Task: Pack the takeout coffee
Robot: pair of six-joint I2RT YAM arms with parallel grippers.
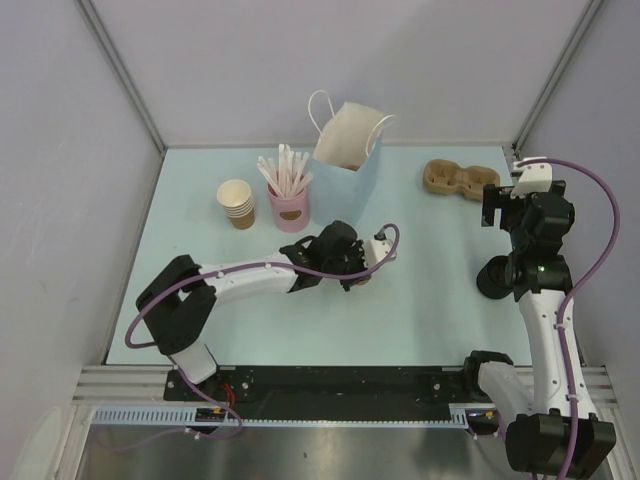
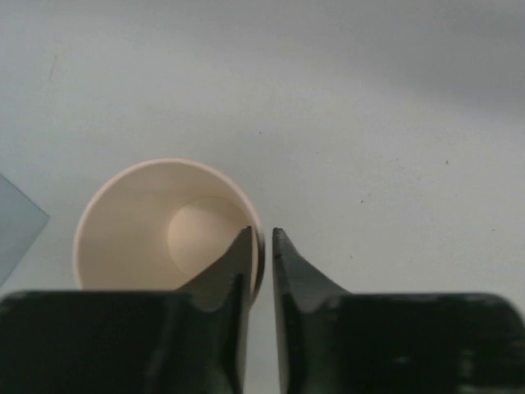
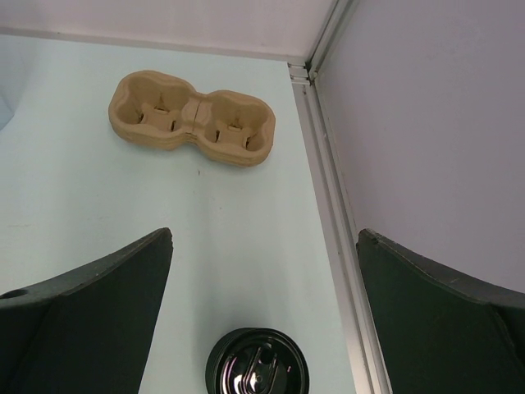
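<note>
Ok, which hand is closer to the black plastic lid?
Right. The right hand hangs open high above the black lid; the left hand is far off to its left, pinching the rim of a lidless paper cup.

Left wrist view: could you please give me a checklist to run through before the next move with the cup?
1. Left gripper grips the paper cup: ok, one finger is inside the rim and one outside, nearly closed.
2. Cup upright: ok, its mouth faces up.
3. Lid on the cup: not ok, the black lid lies loose well below the right gripper.
4. Right gripper free to take the lid: ok, its jaws are wide open and hold nothing.
5. Paper bag ready: ok, it stands upright with its mouth open.
6. Grip firm enough to lift: cannot tell.
</note>
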